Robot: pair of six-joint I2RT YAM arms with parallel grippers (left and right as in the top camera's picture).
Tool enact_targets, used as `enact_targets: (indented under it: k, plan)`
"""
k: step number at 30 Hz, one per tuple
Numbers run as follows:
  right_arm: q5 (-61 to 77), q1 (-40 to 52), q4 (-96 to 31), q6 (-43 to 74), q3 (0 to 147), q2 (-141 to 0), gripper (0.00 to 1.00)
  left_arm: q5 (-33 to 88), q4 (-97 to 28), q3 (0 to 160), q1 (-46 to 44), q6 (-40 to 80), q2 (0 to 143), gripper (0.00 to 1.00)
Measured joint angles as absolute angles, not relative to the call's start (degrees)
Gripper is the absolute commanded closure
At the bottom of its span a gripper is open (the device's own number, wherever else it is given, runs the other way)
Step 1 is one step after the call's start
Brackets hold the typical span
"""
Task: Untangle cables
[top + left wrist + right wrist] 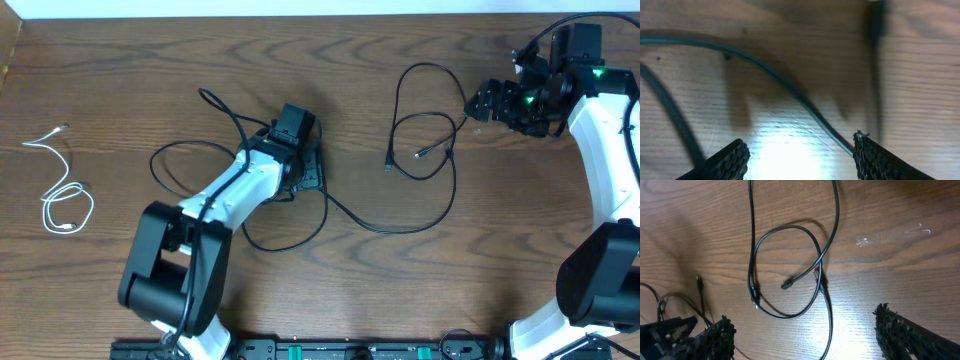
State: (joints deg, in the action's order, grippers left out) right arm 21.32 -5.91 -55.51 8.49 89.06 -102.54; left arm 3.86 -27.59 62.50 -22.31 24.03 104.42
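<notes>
Two black cables lie across the middle of the table. One (300, 235) loops around and under my left gripper (308, 172). The other (425, 120) forms loops near my right gripper (480, 102), with plug ends inside the loops. The white cable (62, 200) lies coiled apart at the far left. In the left wrist view my left gripper (800, 152) is open and low over the wood, with a black cable (780, 75) running between the fingers, close to the right one. In the right wrist view my right gripper (805, 330) is open above the looped black cable (817, 255).
The wooden table (120, 80) carries only the cables. My left arm (210, 210) stretches from the front edge over part of the left cable. My right arm (610, 150) runs along the right edge. A black rail (300, 350) lines the front edge.
</notes>
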Motion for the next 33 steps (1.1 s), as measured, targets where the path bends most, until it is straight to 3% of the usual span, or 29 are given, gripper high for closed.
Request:
enact_targets:
  k: [10,13,17,21,23,24,33]
  plan:
    - [21.32,-5.91,-55.57,8.49,89.06,-102.54,0.12,2.81,-27.16,62.52,-22.31,23.09,106.41,0.33]
    - [21.30,-5.91,-55.61,8.49,89.06,-102.54,0.12,2.72,-26.96,62.52,-22.37,22.50,106.41,0.45]
    - [21.32,-5.91,-55.64,8.49,89.06,-102.54,0.12,2.66,-26.76,62.48,-22.63,22.02,106.41,0.53]
    - [21.32,-5.91,-55.66,8.49,89.06,-102.54,0.13,2.31,-25.85,62.00,-22.72,21.12,106.54,0.71]
    - [21.32,-5.91,-55.68,8.49,89.06,-102.54,0.13,1.21,-25.47,61.98,-22.72,20.88,106.72,0.90]
    - [21.30,-5.91,-55.66,8.49,89.06,-102.54,0.13,0.64,-25.34,61.95,-22.72,20.93,106.76,0.92]
    - [21.30,-5.91,-55.68,8.49,89.06,-102.54,0.13,-2.39,-31.16,67.05,-20.08,17.06,106.98,0.92]
